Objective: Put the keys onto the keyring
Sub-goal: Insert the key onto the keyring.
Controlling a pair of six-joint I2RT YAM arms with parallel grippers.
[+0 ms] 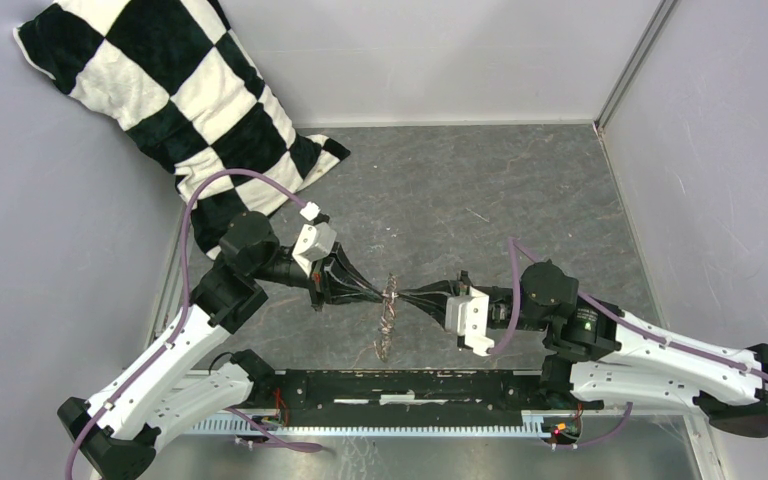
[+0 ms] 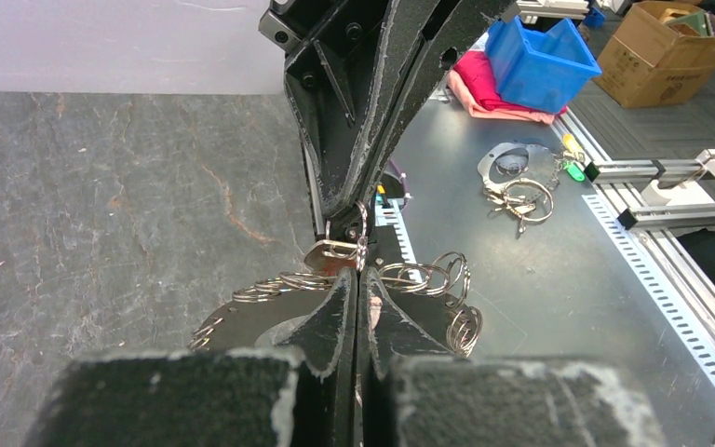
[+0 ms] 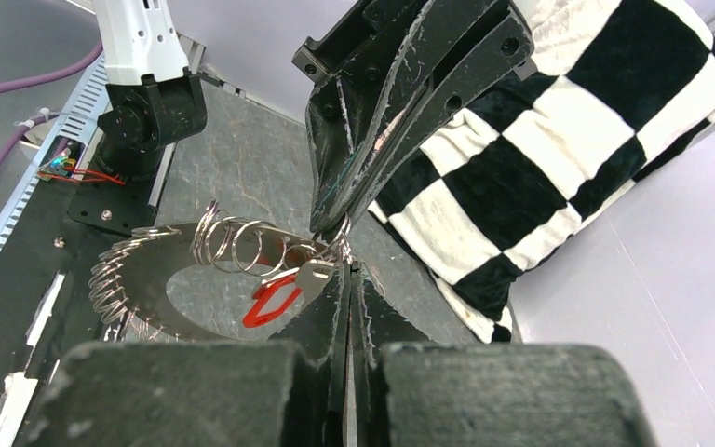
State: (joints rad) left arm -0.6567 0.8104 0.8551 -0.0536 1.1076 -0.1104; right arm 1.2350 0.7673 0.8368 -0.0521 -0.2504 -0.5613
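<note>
The keyring [image 1: 387, 322] is a chain of small silver rings hanging in a loop above the grey table. A red tag [image 3: 270, 300] dangles from it. My left gripper [image 1: 381, 292] and right gripper [image 1: 406, 296] meet tip to tip at the top of the loop. Each is shut on a ring there. In the left wrist view the rings [image 2: 428, 277] spread to both sides of my left gripper [image 2: 358, 277]. The small silver-grey key [image 3: 319, 272] hangs at the pinch point beside my right gripper [image 3: 348, 270]. The key [image 2: 329, 252] also lies just beyond the left fingertips.
A black-and-white checkered pillow [image 1: 160, 90] leans in the back left corner. Grey walls close in the left, back and right. A black rail [image 1: 410, 385] runs along the near edge. Beyond it lie more rings [image 2: 521, 197], a blue bin [image 2: 540, 58] and a cardboard box [image 2: 675, 42].
</note>
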